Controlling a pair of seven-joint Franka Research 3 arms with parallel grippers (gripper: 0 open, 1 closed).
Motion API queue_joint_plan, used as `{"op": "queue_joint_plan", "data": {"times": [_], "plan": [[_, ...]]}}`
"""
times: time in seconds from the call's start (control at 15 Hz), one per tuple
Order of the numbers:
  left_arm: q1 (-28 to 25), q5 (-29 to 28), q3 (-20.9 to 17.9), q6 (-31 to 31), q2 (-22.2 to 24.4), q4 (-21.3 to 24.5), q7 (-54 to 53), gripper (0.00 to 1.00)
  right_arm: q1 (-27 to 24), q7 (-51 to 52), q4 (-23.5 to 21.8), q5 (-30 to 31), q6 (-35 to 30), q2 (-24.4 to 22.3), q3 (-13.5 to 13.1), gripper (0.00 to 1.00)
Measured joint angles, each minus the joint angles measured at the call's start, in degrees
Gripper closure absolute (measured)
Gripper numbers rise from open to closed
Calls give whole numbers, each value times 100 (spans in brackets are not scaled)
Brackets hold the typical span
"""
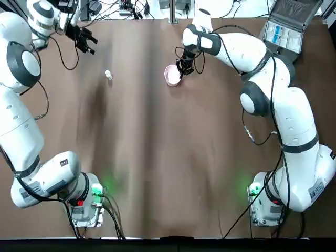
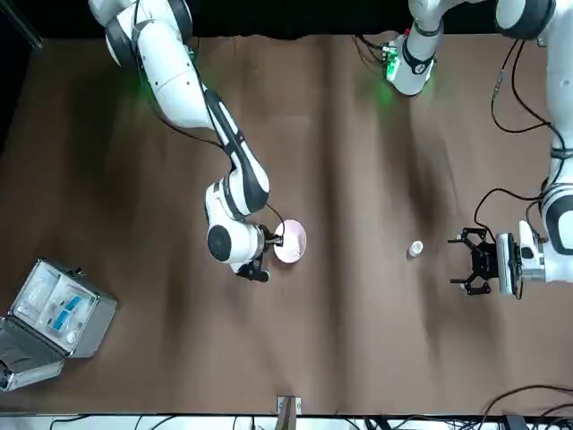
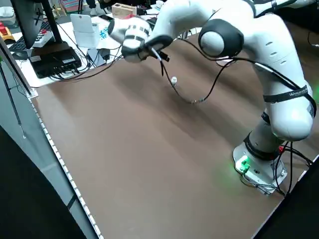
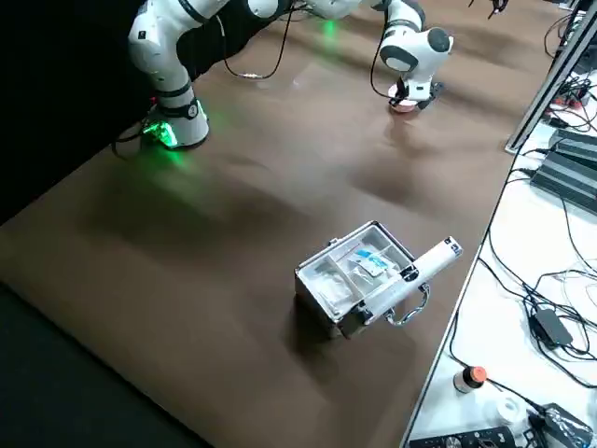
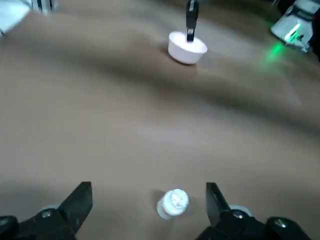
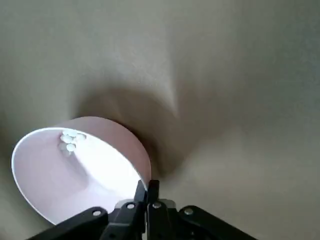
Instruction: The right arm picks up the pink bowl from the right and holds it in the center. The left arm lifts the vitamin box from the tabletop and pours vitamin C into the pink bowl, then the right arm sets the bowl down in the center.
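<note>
The pink bowl (image 1: 171,75) is near the middle of the tabletop (image 1: 157,157), toward its far side. My right gripper (image 1: 184,67) is shut on its rim. In the right wrist view the bowl (image 6: 75,175) tilts slightly and holds several white tablets (image 6: 70,140), with the gripper (image 6: 150,189) pinching the rim. The vitamin box (image 1: 108,74), a tiny white container, stands on the table to the bowl's left. My left gripper (image 1: 84,39) hovers open beyond it, apart from it. The left wrist view shows the box (image 5: 173,203) between the spread fingers (image 5: 82,197), with the bowl (image 5: 187,48) farther off.
A grey hinged case (image 1: 286,26) lies open at the far right corner, also seen as the case (image 4: 364,280) in the right side view. Cables and equipment line the table's far edge. Both arm bases (image 1: 84,202) stand at the near edge.
</note>
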State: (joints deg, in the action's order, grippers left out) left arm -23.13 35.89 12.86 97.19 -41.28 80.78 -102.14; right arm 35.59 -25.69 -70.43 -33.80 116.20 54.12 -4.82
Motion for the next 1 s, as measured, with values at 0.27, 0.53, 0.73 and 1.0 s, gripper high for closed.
{"op": "queue_joint_plan", "data": {"times": [0.27,0.53,0.73,1.0], "plan": [[304,-721,-8,1,452,3,1408,0,13,-19,2,0,3,1,-1,78],[757,-1465,-22,10,839,-4,2857,0,12,-19,2,1,0,12,-4,36],[1143,-1969,-32,11,1200,-8,4131,0,-5,-19,89,2,-51,-21,-19,27],[1582,-2771,-25,10,1664,-8,6141,0,-179,-31,245,24,-980,-392,-130,26]]}}
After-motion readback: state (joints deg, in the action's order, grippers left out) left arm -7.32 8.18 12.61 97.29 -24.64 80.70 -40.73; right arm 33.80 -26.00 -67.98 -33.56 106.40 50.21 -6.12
